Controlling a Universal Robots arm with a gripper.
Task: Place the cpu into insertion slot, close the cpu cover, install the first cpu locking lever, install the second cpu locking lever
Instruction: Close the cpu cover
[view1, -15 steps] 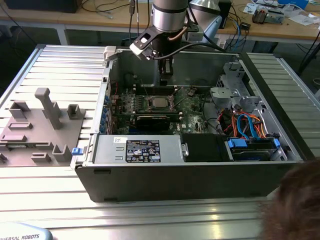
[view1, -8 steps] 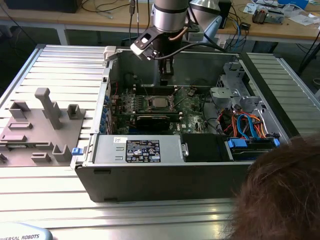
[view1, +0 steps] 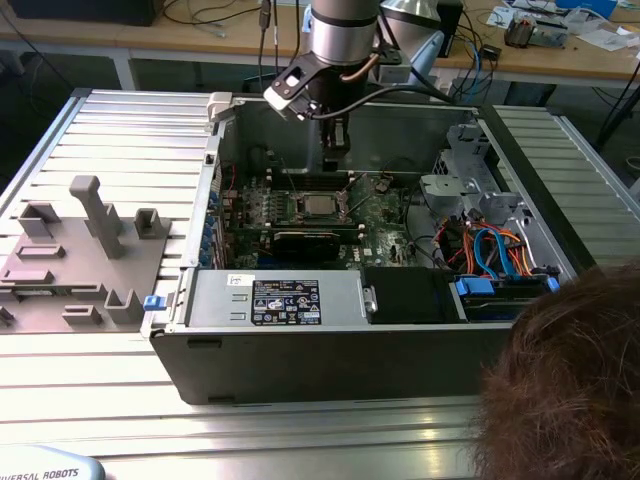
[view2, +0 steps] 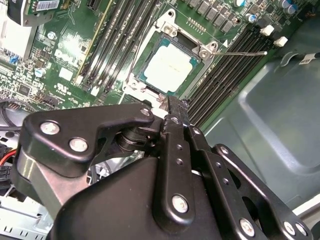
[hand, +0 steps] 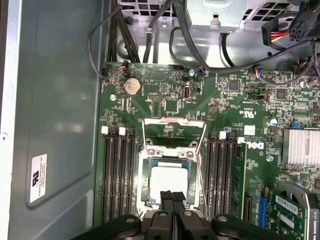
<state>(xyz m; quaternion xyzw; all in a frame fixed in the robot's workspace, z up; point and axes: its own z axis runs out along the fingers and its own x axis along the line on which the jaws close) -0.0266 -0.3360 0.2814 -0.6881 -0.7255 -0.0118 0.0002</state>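
Silver square cpu (view1: 318, 207), mid-frame in the exterior view, sits in pale-rimmed insertion slot (hand: 144, 181). Thin metal cpu cover (hand: 173, 120) stands raised. Black gripper (hand: 172, 196) pinched together, empty. Judged: cover-closing step, which needs the cover pushed down.

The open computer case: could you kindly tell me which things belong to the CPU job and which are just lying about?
Job in hand: cpu, seated in the insertion slot; cpu cover, raised open; locking lever; pincer, over the cpu.

Lying about: memory slots; coin cell; heatsink; grey fixture plate; blue and orange cables.
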